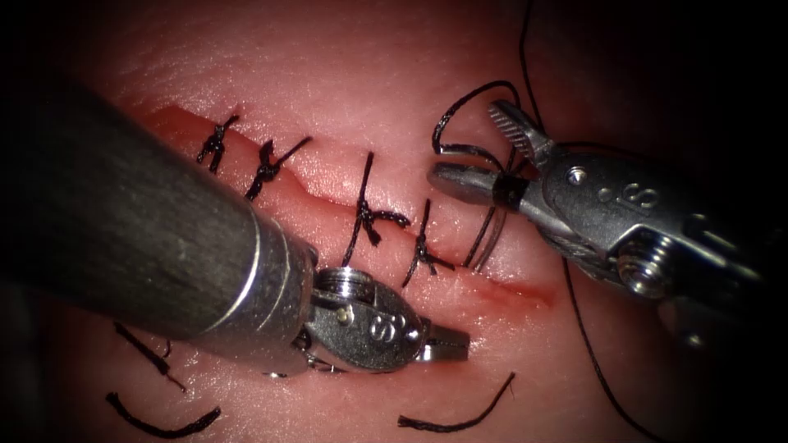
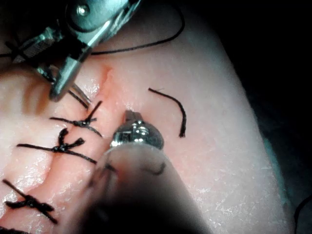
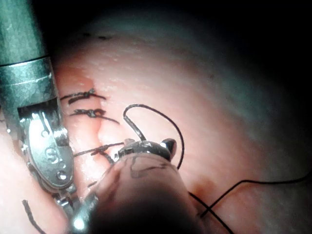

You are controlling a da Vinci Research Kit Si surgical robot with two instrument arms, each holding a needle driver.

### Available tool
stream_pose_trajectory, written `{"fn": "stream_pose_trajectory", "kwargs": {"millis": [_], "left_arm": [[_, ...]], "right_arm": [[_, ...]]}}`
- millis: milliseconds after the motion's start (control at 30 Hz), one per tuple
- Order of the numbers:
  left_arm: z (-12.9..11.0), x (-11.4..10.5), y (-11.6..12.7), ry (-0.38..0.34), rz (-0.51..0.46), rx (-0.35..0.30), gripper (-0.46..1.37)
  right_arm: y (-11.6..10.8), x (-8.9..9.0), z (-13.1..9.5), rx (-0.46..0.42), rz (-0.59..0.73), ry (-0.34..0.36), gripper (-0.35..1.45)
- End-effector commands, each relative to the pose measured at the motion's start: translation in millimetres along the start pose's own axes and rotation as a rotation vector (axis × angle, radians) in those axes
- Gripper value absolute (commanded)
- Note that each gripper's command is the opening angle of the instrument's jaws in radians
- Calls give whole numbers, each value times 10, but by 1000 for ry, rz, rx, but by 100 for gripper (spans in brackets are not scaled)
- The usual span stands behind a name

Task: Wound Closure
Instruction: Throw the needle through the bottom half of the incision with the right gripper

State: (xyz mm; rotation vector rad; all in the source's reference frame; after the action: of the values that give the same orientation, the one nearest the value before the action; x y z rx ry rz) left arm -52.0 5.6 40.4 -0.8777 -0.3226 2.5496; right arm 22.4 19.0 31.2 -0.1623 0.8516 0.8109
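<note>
In the endoscope view the cut (image 1: 345, 201) runs across the tissue (image 1: 369, 74), crossed by four tied stitches (image 1: 365, 215). The left tool (image 1: 447, 343) lies on the near side of the cut with its jaws pressed together and holding nothing, and loose cut ends of thread (image 1: 460, 420) lie on the tissue close to it. At the right end of the cut the right tool (image 1: 472, 148) has its jaws spread, with the thread (image 1: 472, 102) wrapped round the lower one; the needle (image 1: 486, 238) passes across the cut just beneath, apparently lodged in the tissue. In the left wrist view the left tool (image 2: 130, 117) points at the cut beside the stitches (image 2: 73, 122). In the right wrist view the thread (image 3: 161, 117) arcs over the right tool (image 3: 163, 145), though its jaws are hard to make out there.
</note>
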Motion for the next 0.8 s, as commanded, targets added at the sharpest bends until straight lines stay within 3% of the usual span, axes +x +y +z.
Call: {"fn": "stream_pose_trajectory", "kwargs": {"millis": [33,200,333,400,433,667,700,733,800], "left_arm": [[0,0,0,1,-3,-3,-35],[0,-1,1,2,-2,-2,-35],[0,-1,1,2,-2,-2,-35],[0,-1,1,2,-2,-2,-35],[0,-1,1,2,-2,-2,-35],[-1,-1,2,-1,-2,-4,-35],[-1,-1,2,-1,-2,-4,-35],[-1,-2,2,-1,-1,-4,-35],[-1,-2,2,0,-7,-4,-35]], "right_arm": [[0,-2,0,-1,-2,-4,101],[-6,-17,4,5,-27,-23,98],[-7,-25,7,4,-32,-26,85],[-7,-25,7,5,-44,-27,54],[-7,-22,6,7,-49,-31,29],[-4,-7,3,-3,-48,-15,1],[-3,-7,3,-9,-47,-17,-6],[-3,-8,4,-13,-47,-19,-27],[-4,-10,4,-39,-46,-31,-35]]}}
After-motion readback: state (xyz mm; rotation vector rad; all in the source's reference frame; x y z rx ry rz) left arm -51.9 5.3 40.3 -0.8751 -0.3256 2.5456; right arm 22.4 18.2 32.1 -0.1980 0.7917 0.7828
